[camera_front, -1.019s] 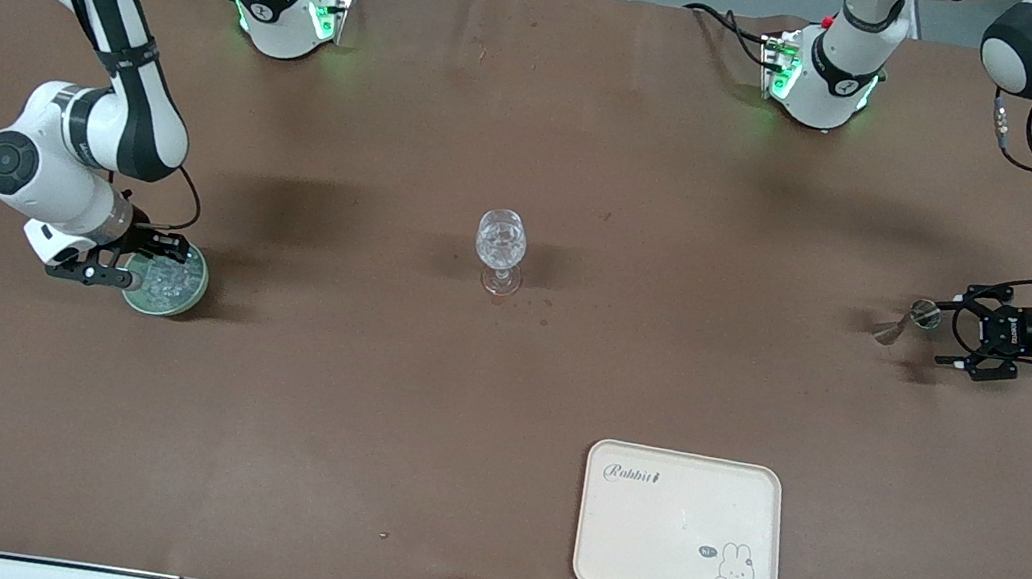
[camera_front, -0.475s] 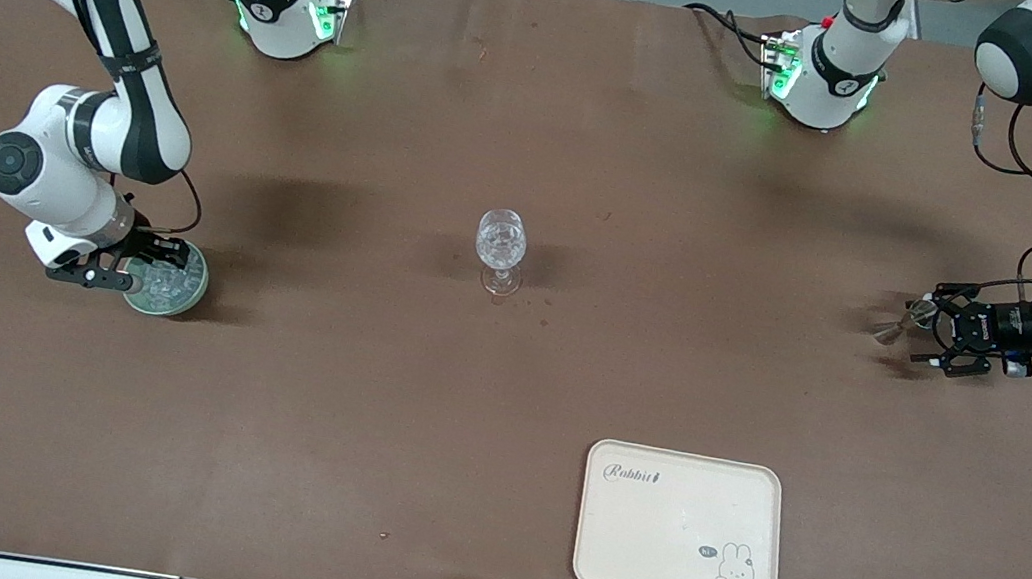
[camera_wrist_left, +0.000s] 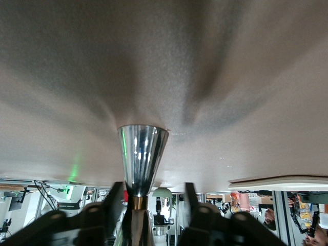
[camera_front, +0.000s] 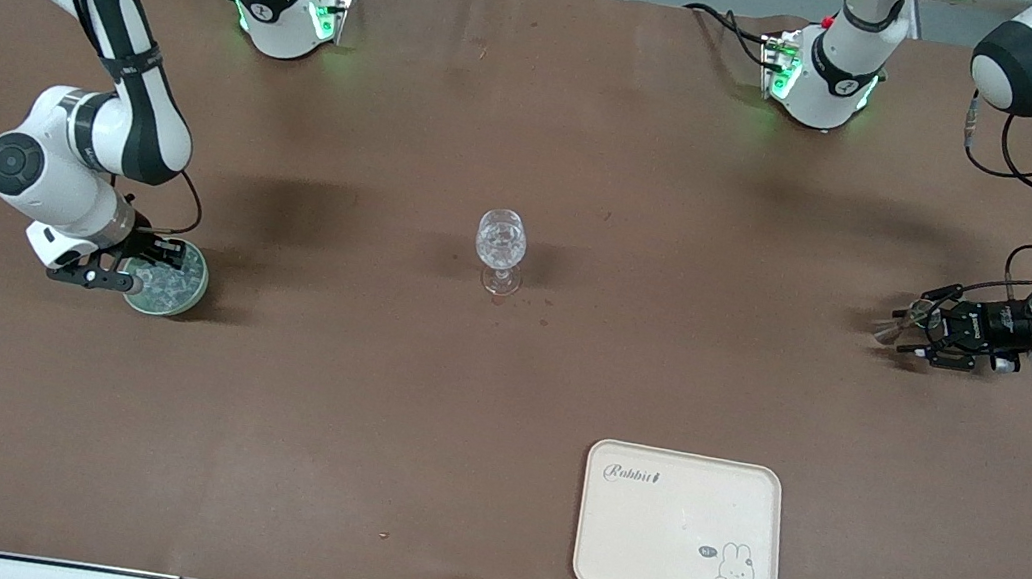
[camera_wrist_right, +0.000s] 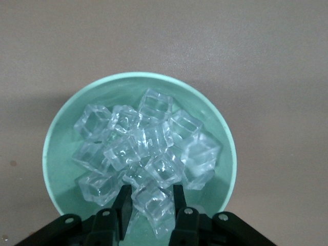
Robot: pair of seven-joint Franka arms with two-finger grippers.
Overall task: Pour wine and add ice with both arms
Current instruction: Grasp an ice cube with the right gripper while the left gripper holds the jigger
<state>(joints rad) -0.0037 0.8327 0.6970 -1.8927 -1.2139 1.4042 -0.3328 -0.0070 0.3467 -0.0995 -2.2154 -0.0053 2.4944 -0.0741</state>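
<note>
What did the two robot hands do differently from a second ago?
The left gripper slid toward the metal cup and narrowed its fingers around it. The right gripper, down in the green bowl, pinched shut on an ice cube. The wine glass and the rabbit tray stayed where they were.

Right gripper [camera_front: 138, 265], lower left of the front view, pinches an ice cube [camera_wrist_right: 152, 204]; left gripper [camera_front: 924, 335], mid-right, is closing around a metal jigger [camera_wrist_left: 141, 156].
</note>
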